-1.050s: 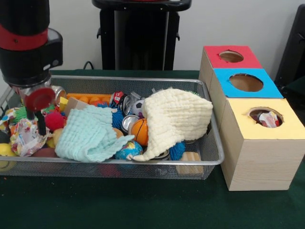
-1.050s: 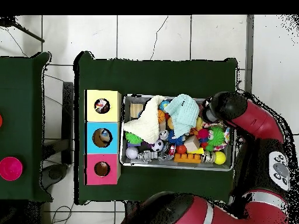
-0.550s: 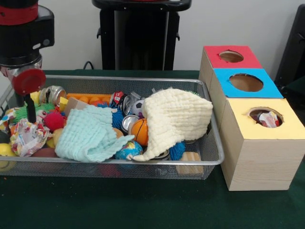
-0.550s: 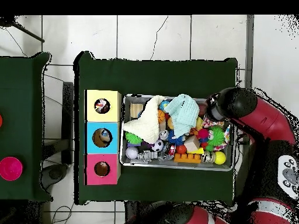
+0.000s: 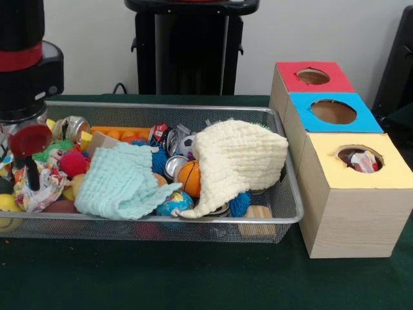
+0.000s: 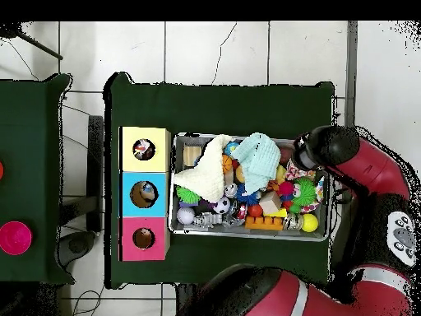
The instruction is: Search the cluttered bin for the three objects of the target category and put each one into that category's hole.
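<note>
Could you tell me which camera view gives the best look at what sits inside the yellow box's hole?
The overhead view: it looks straight down into the yellow box, so the hole shows as a full circle with a small item inside. The front view shows the yellow box at a slant, with only part of something red and white inside.

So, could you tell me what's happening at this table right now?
The robot's hand hangs over the end of the wire bin farthest from the three boxes, above a crumpled patterned wrapper. Two cloths, mint and cream, cover much of the clutter. The yellow box already has something in its hole.
</note>
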`<state>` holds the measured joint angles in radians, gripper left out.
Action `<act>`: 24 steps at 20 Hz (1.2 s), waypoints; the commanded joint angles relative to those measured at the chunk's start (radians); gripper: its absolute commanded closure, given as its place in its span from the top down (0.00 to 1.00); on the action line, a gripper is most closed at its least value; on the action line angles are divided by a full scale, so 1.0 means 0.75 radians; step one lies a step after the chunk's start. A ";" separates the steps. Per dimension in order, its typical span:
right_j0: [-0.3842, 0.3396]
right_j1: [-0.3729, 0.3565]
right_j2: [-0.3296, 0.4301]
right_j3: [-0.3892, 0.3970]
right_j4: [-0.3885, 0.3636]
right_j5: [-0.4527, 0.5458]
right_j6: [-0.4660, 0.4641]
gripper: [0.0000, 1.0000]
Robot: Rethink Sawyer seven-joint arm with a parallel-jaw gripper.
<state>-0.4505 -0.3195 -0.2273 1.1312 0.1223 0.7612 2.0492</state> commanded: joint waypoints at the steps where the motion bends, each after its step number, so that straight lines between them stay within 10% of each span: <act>1: -0.006 0.135 0.131 0.000 0.007 -0.072 0.122 1.00; 24: -0.051 0.172 0.164 0.107 0.020 -0.161 0.102 1.00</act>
<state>-0.4603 -0.2335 -0.2191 1.1379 0.1229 0.6906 2.0492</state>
